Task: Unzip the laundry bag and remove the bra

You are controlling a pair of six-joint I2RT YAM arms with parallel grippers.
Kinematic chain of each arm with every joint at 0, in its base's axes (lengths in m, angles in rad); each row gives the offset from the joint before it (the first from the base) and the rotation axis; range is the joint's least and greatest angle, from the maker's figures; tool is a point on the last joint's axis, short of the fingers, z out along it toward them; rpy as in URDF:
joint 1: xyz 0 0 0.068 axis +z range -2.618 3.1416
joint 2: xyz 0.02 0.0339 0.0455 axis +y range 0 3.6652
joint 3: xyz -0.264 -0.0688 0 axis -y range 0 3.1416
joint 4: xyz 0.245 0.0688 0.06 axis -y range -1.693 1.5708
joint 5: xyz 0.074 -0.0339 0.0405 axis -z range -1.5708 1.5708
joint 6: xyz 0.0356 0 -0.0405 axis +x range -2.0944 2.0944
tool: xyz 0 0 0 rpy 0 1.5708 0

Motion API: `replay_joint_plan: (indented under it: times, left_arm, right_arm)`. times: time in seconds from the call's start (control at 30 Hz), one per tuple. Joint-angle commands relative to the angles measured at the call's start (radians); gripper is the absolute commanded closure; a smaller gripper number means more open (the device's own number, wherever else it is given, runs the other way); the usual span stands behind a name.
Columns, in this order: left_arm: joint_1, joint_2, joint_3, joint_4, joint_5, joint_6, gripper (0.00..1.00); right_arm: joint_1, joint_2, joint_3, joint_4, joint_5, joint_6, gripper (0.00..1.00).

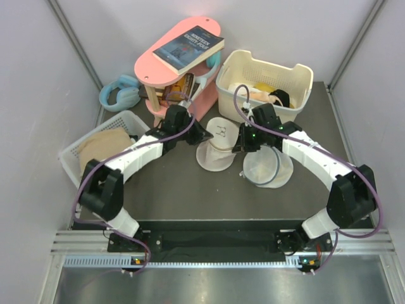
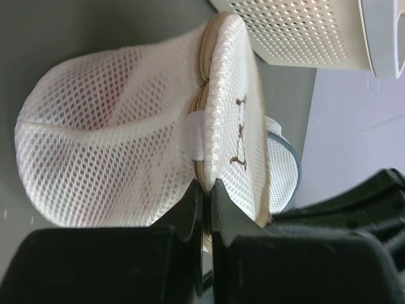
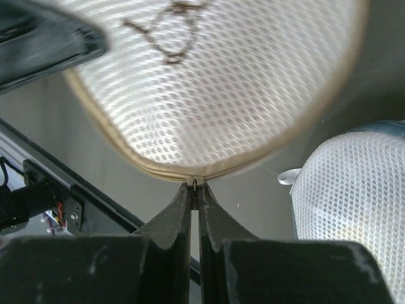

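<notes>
- My left claw (image 2: 204, 192): pinched closed on the zippered rim of the laundry bag (image 2: 114, 139), directly ahead of its tips.
- My right claw (image 3: 195, 190): closed on the zipper pull (image 3: 194, 182) at its tips.

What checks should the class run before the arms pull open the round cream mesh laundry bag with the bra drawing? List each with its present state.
1. Left gripper shut on the seam of the round cream mesh laundry bag: ok.
2. Right gripper shut on the small metal zip pull: ok.
3. Zip closed on either side of the pull: ok.
4. Bra inside the bag: cannot tell; only a faint reddish tint shows through the mesh.
5. Plain round white mesh bag apart from the right fingers: ok.
</notes>
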Motion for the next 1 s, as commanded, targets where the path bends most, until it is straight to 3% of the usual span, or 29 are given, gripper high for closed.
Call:
replay_joint_plan:
  times: [0.0, 0.03, 0.13, 0.17, 0.27, 0.33, 0.5, 0.8, 0.9, 0.93, 0.97]
  left_arm:
    - [0.011, 0.105, 0.143, 0.091, 0.097, 0.178, 1.00]
    - [0.012, 0.134, 0.185, 0.059, 0.094, 0.190, 0.99]
    - [0.023, 0.155, 0.245, -0.051, 0.054, 0.195, 0.69]
    - [0.023, 0.152, 0.255, -0.096, 0.034, 0.187, 0.44]
    - [0.023, 0.104, 0.255, -0.247, -0.047, 0.160, 0.24]
    - [0.021, 0.043, 0.220, -0.317, -0.107, 0.130, 0.21]
    - [0.021, -0.129, 0.033, -0.303, -0.101, 0.031, 0.22]
    - [0.018, -0.181, -0.098, -0.175, -0.068, -0.095, 0.39]
    - [0.020, -0.165, -0.107, -0.141, -0.049, -0.118, 0.60]
    - [0.020, -0.160, -0.106, -0.134, -0.049, -0.120, 0.75]
    - [0.020, -0.157, -0.100, -0.134, -0.052, -0.118, 0.81]
  right_arm:
    - [0.035, -0.032, 0.106, -0.006, -0.047, -0.049, 1.00]
    - [0.044, -0.028, 0.108, -0.006, -0.056, -0.049, 1.00]
    - [0.087, -0.014, 0.103, 0.028, -0.076, -0.012, 1.00]
    - [0.096, -0.009, 0.100, 0.042, -0.082, -0.001, 1.00]
    - [0.138, 0.028, 0.103, 0.085, -0.087, 0.032, 1.00]
    - [0.164, 0.063, 0.120, 0.106, -0.093, 0.051, 1.00]
    - [0.210, 0.147, 0.193, 0.125, -0.113, 0.065, 1.00]
    - [0.260, 0.213, 0.286, 0.089, -0.124, 0.039, 1.00]
    - [0.261, 0.210, 0.281, 0.082, -0.121, 0.037, 1.00]
    - [0.261, 0.209, 0.280, 0.079, -0.112, 0.034, 1.00]
    - [0.261, 0.206, 0.278, 0.073, -0.107, 0.029, 1.00]
